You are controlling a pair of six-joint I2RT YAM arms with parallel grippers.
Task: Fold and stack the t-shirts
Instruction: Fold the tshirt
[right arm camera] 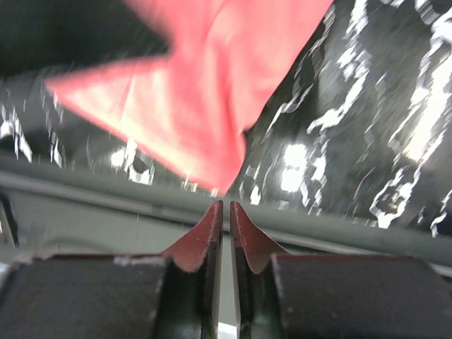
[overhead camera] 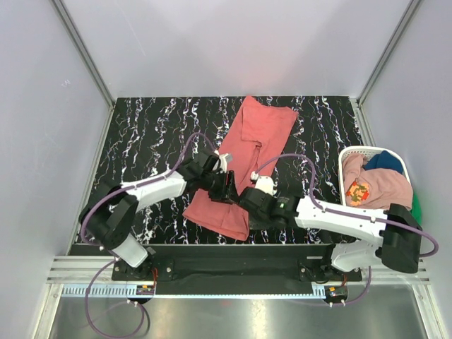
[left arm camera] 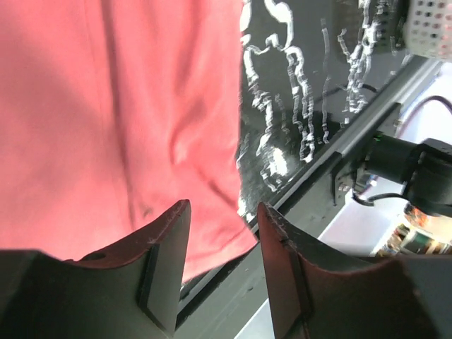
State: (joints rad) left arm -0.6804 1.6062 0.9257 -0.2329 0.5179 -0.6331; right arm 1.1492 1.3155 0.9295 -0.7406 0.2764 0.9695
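Right gripper [right arm camera: 226, 206] nearly closed — coral-red t-shirt [right arm camera: 205, 106] just beyond its tips.

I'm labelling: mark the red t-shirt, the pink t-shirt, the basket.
red t-shirt [overhead camera: 261, 127], top view, upper flat part.
pink t-shirt [overhead camera: 388, 185], top view, bare cloth beside print.
basket [overhead camera: 344, 169], top view, white rim.

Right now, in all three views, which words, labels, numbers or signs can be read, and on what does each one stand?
No text can be read.
Print on the pink t-shirt in the basket: a cartoon picture, no letters visible.
Strip below the front rail: fine marks, too small to read.
Red t-shirt: plain.
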